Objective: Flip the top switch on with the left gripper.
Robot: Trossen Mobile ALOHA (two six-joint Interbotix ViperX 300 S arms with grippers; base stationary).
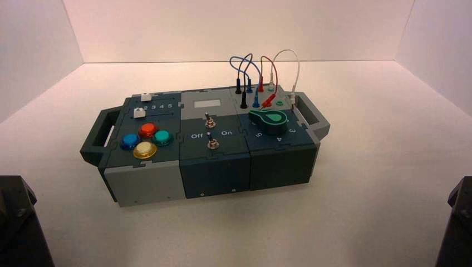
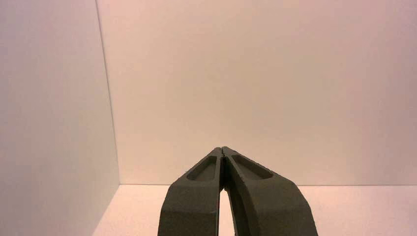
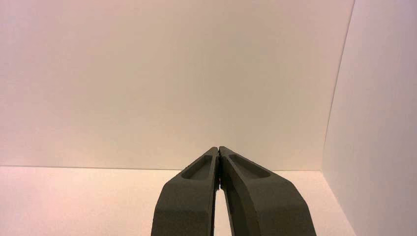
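- The top switch (image 1: 208, 119) is a small silver metal toggle on a round nut base, mounted in the middle section of the box (image 1: 217, 167), just below the pale grey display window (image 1: 207, 104).
- A second, identical toggle (image 1: 212, 143) sits nearer the front edge of the same section, between the white words "Off" and "On". The lever positions of both toggles cannot be read from the high view.
- The left gripper (image 2: 223, 150) is well apart from the top switch: in its wrist view it points at bare white walls and floor, with no part of the box in sight. Its two tapered dark fingers meet at the tips, fully closed, with nothing held between them.
- In the high view only a dark arm part (image 1: 19, 228) shows at the lower left corner, far from the box.
- The right gripper (image 3: 218, 149) is parked likewise, fingers closed tip to tip and empty, facing a white wall corner.
- The left section of the box carries four round glossy buttons: blue (image 1: 129, 140), red (image 1: 148, 130), green (image 1: 162, 137) and yellow (image 1: 144, 149), with two white sliders (image 1: 142, 105) behind them.
- The right section carries a green knob (image 1: 268, 120) and looped wires (image 1: 261, 69) in blue, red, white and black, plugged in upright.
- A handle (image 1: 97, 139) projects from each end of the box, dark on the left and grey on the right.
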